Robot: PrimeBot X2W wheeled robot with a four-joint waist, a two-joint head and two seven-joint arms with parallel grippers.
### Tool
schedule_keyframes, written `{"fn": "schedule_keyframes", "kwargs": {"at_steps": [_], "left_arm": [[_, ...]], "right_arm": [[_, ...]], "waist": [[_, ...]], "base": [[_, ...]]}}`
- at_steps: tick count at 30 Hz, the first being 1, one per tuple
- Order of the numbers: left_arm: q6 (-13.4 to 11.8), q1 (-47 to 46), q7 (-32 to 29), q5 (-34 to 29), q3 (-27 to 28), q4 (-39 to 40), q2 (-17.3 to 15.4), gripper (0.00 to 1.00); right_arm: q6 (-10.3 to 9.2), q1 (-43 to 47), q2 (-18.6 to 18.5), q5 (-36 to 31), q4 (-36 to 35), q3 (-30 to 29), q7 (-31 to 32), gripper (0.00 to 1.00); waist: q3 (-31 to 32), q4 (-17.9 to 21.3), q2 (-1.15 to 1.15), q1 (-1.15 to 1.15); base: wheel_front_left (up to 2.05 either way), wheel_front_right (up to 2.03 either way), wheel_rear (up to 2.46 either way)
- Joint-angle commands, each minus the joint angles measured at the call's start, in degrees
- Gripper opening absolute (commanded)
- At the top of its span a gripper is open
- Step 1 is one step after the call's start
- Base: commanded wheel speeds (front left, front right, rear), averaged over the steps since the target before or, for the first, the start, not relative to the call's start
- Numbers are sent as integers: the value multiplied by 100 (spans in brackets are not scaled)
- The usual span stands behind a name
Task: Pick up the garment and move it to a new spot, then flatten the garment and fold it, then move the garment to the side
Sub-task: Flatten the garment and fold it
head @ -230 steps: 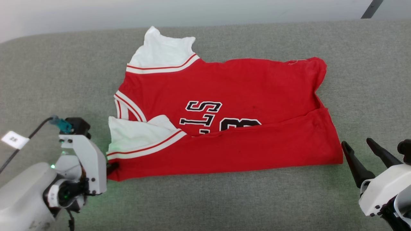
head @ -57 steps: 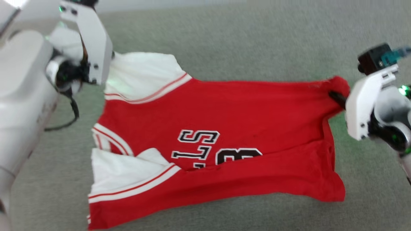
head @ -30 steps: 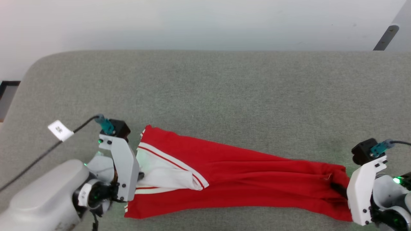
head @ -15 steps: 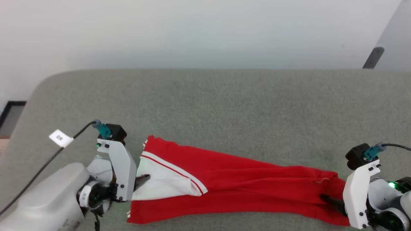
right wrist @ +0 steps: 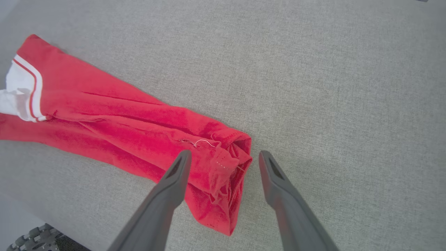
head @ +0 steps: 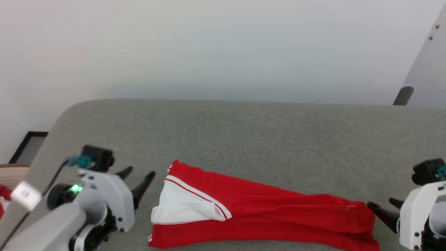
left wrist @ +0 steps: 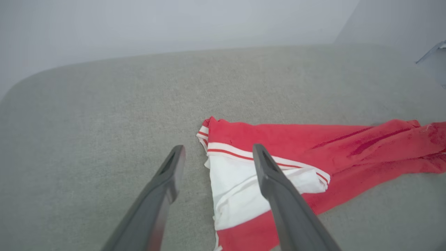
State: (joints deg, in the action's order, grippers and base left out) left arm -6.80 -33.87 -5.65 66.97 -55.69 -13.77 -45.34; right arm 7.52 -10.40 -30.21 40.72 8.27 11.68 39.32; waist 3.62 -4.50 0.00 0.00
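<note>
The garment (head: 264,216) lies folded into a long red strip near the front edge of the grey table (head: 244,139), a white sleeve with red-striped trim showing at its left end (left wrist: 240,188). Its lettering is hidden inside the fold. My left gripper (head: 139,172) hovers open just left of the sleeve end, apart from the cloth, its fingers (left wrist: 167,181) empty. At the bunched right end (right wrist: 223,164) my right gripper (head: 381,205) also stands open, with the hem lying below and between its fingertips (right wrist: 224,153) and nothing held.
The grey table stretches wide behind the garment up to a pale wall (head: 209,52). Its rounded left corner (head: 62,115) drops to a dark frame (head: 28,146) and a pale basket rim (head: 8,174). A grey bracket (head: 402,96) stands at the far right.
My left gripper has opened and let go of the garment, then drawn back from its left end. The garment stays as a folded strip. The camera has tilted up, showing more wall.
</note>
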Motion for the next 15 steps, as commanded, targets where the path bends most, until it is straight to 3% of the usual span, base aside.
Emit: {"fn": "schedule_keyframes", "kwargs": {"at_steps": [1,8,15], "left_arm": [[-68,151,177,-42,59,40,-52,100],[-545,971,1838,-216,549,520,-204,100],[-944,1730,2083,-903,1514,858,34,100]], "right_arm": [[-7,105,71,-30,9,-98,-11,100],[-6,384,443,-247,86,-812,301,100],[-6,495,676,-576,313,-1292,693,100]], "waist": [[72,-64,0,0],[125,-209,0,0],[57,-496,0,0]], "base": [[0,0,0],[0,0,0],[0,0,0]]}}
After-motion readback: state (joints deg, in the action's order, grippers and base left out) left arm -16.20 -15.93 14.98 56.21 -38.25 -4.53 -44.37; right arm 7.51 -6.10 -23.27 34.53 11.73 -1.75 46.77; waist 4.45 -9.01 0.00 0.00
